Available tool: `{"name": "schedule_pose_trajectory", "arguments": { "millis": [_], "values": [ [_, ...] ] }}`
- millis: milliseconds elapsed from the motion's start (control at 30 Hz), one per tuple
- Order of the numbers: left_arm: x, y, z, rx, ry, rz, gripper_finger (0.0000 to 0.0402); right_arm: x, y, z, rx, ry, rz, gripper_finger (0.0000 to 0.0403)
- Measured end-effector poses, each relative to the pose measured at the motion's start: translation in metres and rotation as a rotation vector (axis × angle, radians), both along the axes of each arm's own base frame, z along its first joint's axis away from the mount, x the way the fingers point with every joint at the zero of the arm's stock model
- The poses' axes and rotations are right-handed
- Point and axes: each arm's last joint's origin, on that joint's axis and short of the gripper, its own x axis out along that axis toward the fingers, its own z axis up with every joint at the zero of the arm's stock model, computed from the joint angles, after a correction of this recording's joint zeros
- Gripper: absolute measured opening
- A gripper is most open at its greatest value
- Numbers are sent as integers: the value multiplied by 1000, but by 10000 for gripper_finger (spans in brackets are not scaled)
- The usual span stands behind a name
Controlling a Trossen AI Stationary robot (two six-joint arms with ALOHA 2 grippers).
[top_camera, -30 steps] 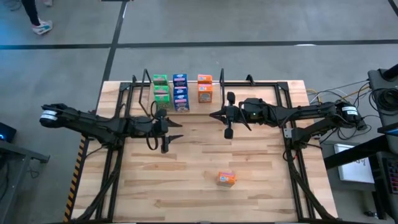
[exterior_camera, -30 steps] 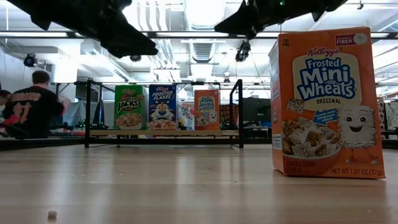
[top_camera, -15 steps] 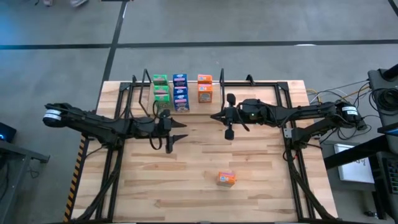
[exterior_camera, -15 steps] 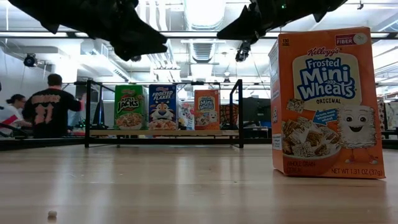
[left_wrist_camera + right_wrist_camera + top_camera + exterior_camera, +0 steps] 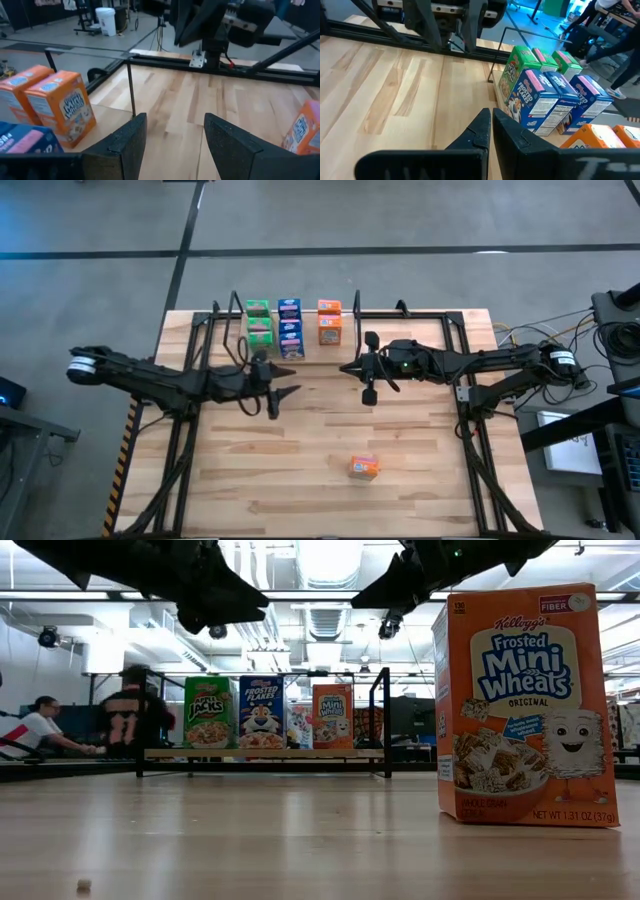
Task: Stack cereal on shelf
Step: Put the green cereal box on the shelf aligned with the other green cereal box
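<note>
We see the shelf (image 5: 292,352) at the surface's (image 5: 420,470) far edge carrying green, blue and orange cereal rows (image 5: 289,328). One orange box (image 5: 364,467) stands upright alone, near the front edge, evidently awaiting pickup. The left pincer (image 5: 276,396) hovers empty, fingers (image 5: 227,145) parted, just before the shelf; the right pincer (image 5: 367,392) hangs fully closed, holding nothing, beside it.

The left gripper (image 5: 278,395) has seemingly edged rightward, toward the shelf (image 5: 296,350).
</note>
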Motion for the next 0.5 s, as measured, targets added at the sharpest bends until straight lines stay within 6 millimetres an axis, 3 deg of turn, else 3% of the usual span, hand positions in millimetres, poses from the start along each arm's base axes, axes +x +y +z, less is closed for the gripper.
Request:
{"name": "schedule_pose_trajectory", "arguments": {
  "millis": [267,500],
  "values": [
    [-7,4,20,54,-42,69,171,0,0,0,-3,-1,1,9],
    [-8,30,59,109,162,191,96,0,0,0,-3,-4,1,9]
  ]
}}
